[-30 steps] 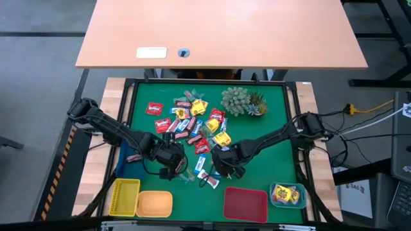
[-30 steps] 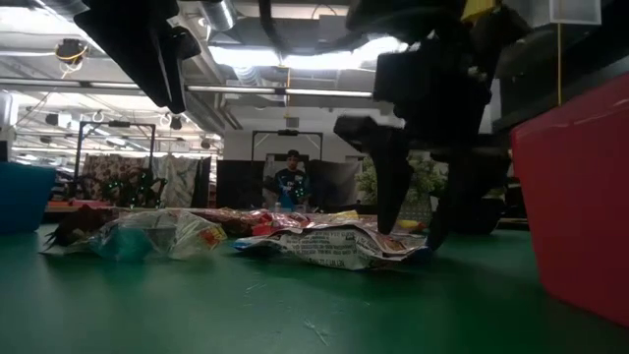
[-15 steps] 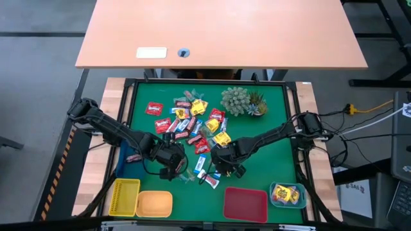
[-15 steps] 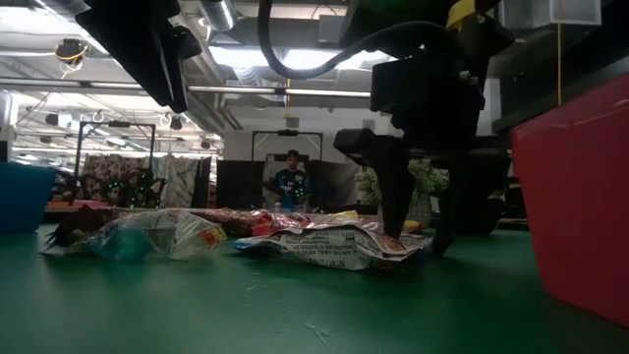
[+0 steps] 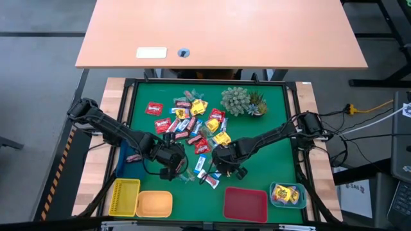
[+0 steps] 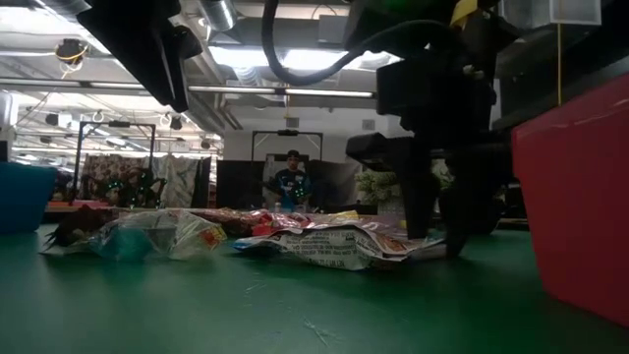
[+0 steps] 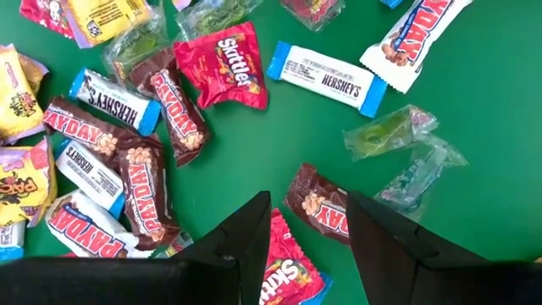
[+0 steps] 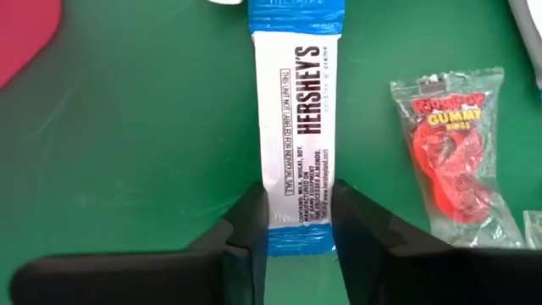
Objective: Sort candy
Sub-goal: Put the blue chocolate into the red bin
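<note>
Item one: my right claw (image 8: pixel 292 233), fingers closed against both sides of a blue-and-white Hershey's bar (image 8: pixel 295 127) on the green table (image 8: pixel 127 152), near the red tray (image 5: pixel 245 204). Left claw (image 7: pixel 307 246), jaws apart, hovers beside the candy pile (image 5: pixel 192 125) near the orange tray.

candy (image 5: pixel 192 125) mid-mat, plants (image 5: pixel 242 101) right (behind)

Candy, trays and arms, counted from above

Two claws sit mid-frame: the left claw (image 5: pixel 174 171) and the right claw (image 5: pixel 226 172). Four trays line the bottom edge: one yellow tray (image 5: pixel 124 196), one orange tray (image 5: pixel 154 204), one red tray (image 5: pixel 245 204), one teal tray (image 5: pixel 287 194). Two plants stand upper right. One candy pile (image 5: pixel 192 125) holds over twenty pieces, too crowded for an exact count.
</note>
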Motion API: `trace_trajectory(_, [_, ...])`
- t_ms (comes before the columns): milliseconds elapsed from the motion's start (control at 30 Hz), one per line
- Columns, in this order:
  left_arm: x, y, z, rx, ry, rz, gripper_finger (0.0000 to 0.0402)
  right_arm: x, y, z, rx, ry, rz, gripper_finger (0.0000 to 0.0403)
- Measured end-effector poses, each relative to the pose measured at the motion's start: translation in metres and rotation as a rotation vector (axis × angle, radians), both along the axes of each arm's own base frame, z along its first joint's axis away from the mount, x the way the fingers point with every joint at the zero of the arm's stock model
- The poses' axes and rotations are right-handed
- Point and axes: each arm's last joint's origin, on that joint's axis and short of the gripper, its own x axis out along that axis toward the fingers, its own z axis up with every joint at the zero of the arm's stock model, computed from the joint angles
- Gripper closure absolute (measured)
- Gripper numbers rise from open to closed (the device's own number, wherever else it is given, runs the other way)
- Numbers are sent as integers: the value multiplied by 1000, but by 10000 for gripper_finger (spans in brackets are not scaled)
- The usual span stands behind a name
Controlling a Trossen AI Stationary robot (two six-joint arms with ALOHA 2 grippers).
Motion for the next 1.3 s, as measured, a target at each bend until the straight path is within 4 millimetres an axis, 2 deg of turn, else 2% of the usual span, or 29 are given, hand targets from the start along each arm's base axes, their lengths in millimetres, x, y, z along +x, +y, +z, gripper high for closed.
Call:
trace_trajectory(100, [1,-1,1,-6,-14,0,260,3,1,4,5,2,-37,308])
trace_trajectory(233, [2,-1,1,-9,-20,0,260,8,2,13,2,19,-50,288])
trace_trajectory(533, [3,-1,2,-17,-39,1,260,15,5,58,-12,106,-51,296])
trace_trajectory(667, [4,-2,2,-22,-51,0,261,17,8,79,66,149,-86,295])
trace_trajectory(833, [7,-3,3,-34,-77,0,261,22,14,100,244,191,-169,291])
trace_trajectory(1000, [7,-4,3,-36,-81,-2,261,21,29,112,368,256,-246,291])
trace_trajectory(1100, [7,-4,3,-36,-81,-2,261,14,46,113,429,328,-251,291])
trace_trajectory(1300, [7,-4,3,-36,-82,-2,261,-6,83,113,385,400,-251,290])
